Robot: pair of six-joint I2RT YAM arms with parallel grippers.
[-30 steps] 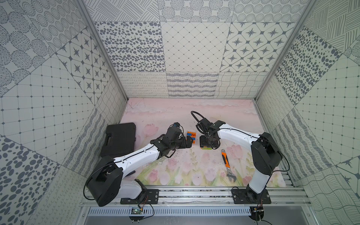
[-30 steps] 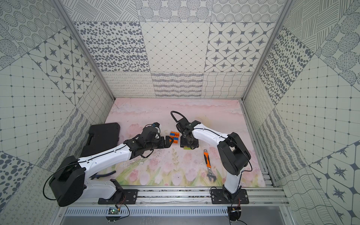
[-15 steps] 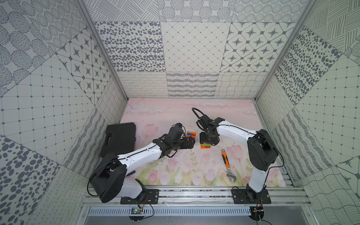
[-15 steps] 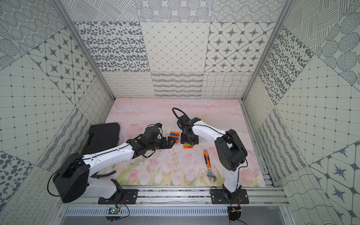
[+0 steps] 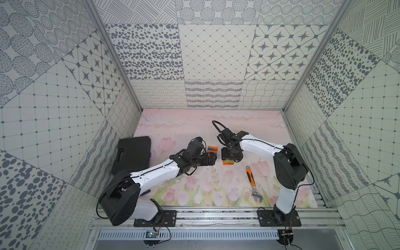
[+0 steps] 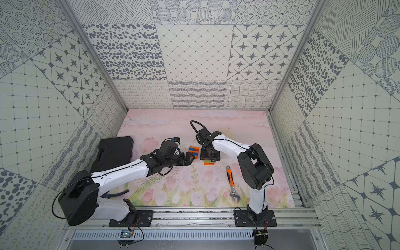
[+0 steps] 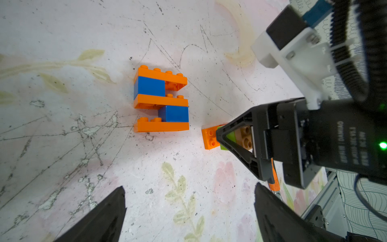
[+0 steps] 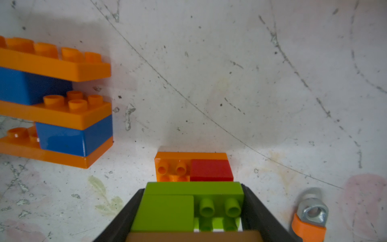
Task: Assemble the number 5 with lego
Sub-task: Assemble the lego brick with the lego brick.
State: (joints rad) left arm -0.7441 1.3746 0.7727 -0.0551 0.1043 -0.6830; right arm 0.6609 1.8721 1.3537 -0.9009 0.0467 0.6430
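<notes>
Nearby, a wrench (image 5: pixel 252 181) lies beside the right gripper (image 8: pixel 191 218), which clamps a lime, brown, orange and red lego stack (image 8: pixel 188 207); the left gripper (image 7: pixel 188 209) gapes near an orange-blue lego 5 (image 7: pixel 161 102).

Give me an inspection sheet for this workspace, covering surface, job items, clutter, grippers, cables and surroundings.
Surface: floral mat, scratched and scuffed.
Job's things: orange and blue lego figure lying on the mat; second stack of orange, red, lime green and brown bricks beside it.
Clutter: orange-handled wrench; black case.
Grippers: left gripper open, empty; right gripper shut on the second stack.
Cables: black cable loop at the right wrist.
Surroundings: patterned panel walls; aluminium base rail.
</notes>
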